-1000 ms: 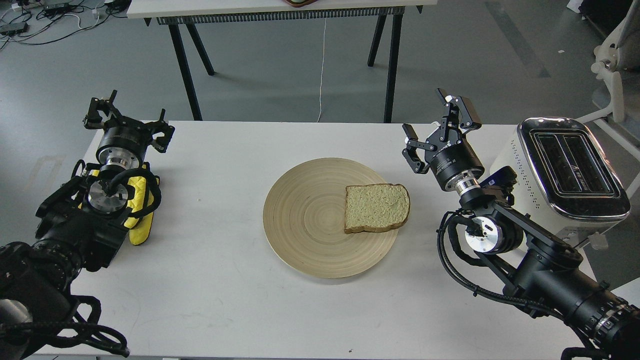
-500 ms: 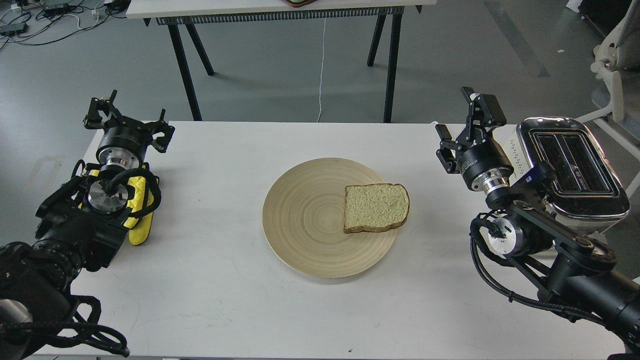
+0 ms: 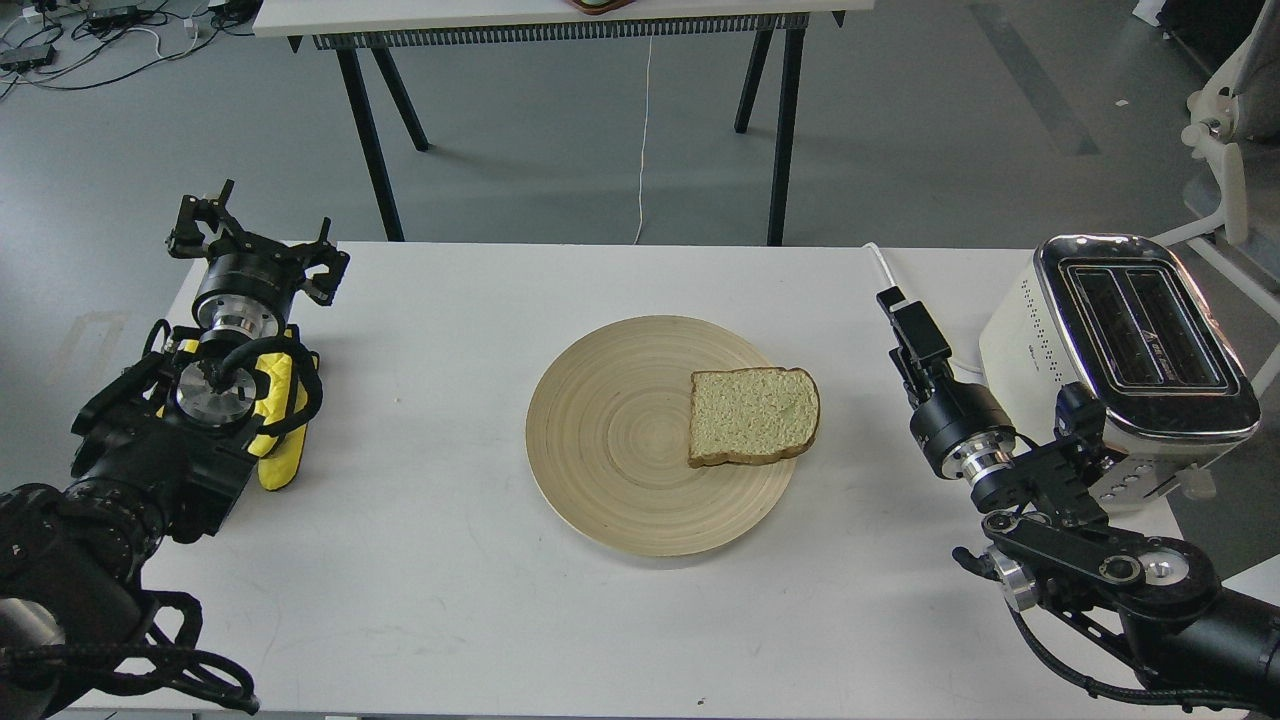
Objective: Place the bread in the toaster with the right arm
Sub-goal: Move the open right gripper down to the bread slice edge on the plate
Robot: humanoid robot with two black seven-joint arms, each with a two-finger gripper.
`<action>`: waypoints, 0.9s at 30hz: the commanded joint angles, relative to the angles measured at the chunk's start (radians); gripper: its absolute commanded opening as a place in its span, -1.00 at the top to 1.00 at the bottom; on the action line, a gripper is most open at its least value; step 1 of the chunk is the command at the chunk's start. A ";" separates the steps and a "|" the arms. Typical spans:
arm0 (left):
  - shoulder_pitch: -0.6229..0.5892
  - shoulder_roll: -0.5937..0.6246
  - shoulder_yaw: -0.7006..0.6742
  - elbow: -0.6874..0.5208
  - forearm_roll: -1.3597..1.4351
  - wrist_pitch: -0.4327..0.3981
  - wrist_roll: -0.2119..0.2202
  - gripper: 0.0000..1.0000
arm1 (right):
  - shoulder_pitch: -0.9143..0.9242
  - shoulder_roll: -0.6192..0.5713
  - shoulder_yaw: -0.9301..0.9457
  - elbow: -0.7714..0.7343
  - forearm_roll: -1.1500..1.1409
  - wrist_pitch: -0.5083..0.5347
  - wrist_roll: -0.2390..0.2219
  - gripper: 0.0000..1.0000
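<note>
The bread [image 3: 752,415], a pale tan slice with a brown crust, lies flat on the right side of a round wooden plate [image 3: 610,440] at the table's middle. The cream-white toaster [image 3: 1130,350] with a chrome top and two empty slots stands at the table's right edge. My right gripper [image 3: 908,322] is low over the table between the plate and the toaster, right of the bread and apart from it. It is seen edge-on, so its fingers cannot be told apart. My left gripper [image 3: 258,228] is open and empty at the far left.
A yellow piece [image 3: 275,420] lies under my left arm. The toaster's white cord [image 3: 882,264] runs over the table's far edge behind my right gripper. A second table [image 3: 560,20] stands beyond, and a white chair [image 3: 1225,150] is at far right.
My right gripper has dropped from its raised spot left of the toaster, pulled nearer to me and turned edge-on. The bread, plate, toaster and left arm have not moved.
</note>
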 commanded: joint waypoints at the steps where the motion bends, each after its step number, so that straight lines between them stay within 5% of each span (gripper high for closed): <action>1: 0.000 0.000 0.000 0.000 -0.001 0.000 0.000 -1.00 | -0.007 0.040 -0.056 -0.028 0.001 0.000 0.000 -0.99; 14: 0.000 0.000 0.000 0.000 -0.001 0.000 0.000 -1.00 | -0.034 0.130 -0.078 -0.082 0.000 0.000 0.000 -0.94; 27: 0.000 0.000 0.000 0.000 -0.001 0.000 0.000 -1.00 | -0.045 0.129 -0.076 -0.083 0.000 0.000 0.000 -0.32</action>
